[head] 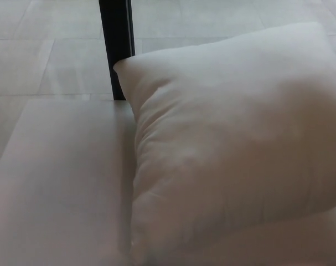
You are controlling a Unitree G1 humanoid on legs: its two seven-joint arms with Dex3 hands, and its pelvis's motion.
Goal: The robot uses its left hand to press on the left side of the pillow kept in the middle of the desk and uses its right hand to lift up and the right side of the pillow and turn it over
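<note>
Across the desk's (57, 183) right half I saw the white pillow (234, 144) lying, its far-left corner at a black post (117, 44); neither hand showed, so I couldn't place either against the pillow.

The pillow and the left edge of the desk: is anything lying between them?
No. In the head view, the desk is bare from its left edge to the white pillow. The black post stands behind, at the pillow's far corner.

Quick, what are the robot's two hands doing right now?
Left hand: not in view.
Right hand: not in view.
Only the white pillow on the desk shows.
</note>
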